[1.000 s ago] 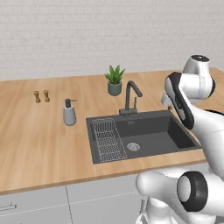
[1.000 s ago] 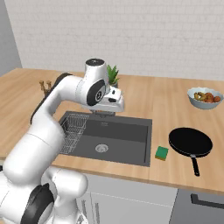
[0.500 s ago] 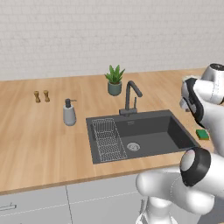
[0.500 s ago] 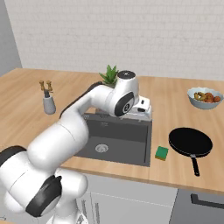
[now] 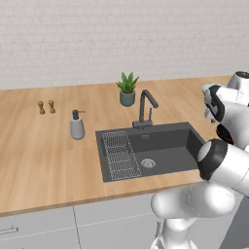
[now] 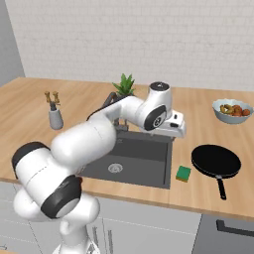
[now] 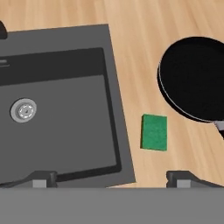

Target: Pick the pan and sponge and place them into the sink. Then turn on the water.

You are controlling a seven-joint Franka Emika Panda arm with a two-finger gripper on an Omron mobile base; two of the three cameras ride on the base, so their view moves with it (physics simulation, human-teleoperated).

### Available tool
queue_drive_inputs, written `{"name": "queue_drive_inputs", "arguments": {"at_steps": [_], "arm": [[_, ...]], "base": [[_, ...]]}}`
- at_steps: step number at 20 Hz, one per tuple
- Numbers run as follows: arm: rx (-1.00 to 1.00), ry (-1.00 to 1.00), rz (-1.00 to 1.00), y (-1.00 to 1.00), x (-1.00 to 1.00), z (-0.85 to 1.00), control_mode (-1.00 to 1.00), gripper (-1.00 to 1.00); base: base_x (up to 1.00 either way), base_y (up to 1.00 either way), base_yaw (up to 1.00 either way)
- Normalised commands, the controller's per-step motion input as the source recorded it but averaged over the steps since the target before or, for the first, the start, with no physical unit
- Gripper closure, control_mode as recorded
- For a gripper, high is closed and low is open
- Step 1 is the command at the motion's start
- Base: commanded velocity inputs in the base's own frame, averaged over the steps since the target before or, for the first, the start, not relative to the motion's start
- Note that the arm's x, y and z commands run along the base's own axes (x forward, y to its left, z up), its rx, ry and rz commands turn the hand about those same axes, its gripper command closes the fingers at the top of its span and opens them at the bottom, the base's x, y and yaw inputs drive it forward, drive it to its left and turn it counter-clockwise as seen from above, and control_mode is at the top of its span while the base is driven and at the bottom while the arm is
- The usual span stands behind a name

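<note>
The black pan (image 6: 216, 161) lies on the wooden counter right of the sink (image 6: 144, 163), its handle pointing to the front edge. The green sponge (image 6: 183, 173) rests between the pan and the sink's right rim. My gripper (image 6: 176, 130) hovers open above that rim with nothing between its fingers. In the hand view the sponge (image 7: 154, 132) sits just above the gap of my gripper (image 7: 111, 181), the pan (image 7: 197, 83) is at the upper right and the sink (image 7: 65, 127) with its drain is at the left. Water is out of view at the dark faucet (image 5: 146, 104).
A grey bowl of food (image 6: 232, 110) stands at the back right. A potted plant (image 5: 127, 90) sits behind the faucet. A soap dispenser (image 5: 76, 126) and two small shakers (image 5: 46, 107) stand left of the sink. A wire rack (image 5: 119, 154) lies in the basin's left side.
My arm has swung right, from over the faucet side of the sink to above its right rim near the sponge and pan. The gripper stayed open.
</note>
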Motion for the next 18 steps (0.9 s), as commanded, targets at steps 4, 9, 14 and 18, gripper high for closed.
{"name": "queue_drive_inputs", "arguments": {"at_steps": [4, 9, 14, 18], "arm": [[0.0, 0.04, -0.01, -0.11, 0.14, -0.1, -1.0, -1.0], [0.0, 0.04, -0.03, -0.27, 0.45, -0.16, -1.0, -1.0], [0.0, 0.1, -0.05, -0.48, 0.47, -0.19, -1.0, -1.0], [0.0, 0.1, -0.05, -0.56, 0.37, -0.16, -1.0, -1.0]], "base": [[0.0, 0.0, 0.0], [0.0, 0.0, 0.0], [0.0, 0.0, 0.0], [0.0, 0.0, 0.0]]}}
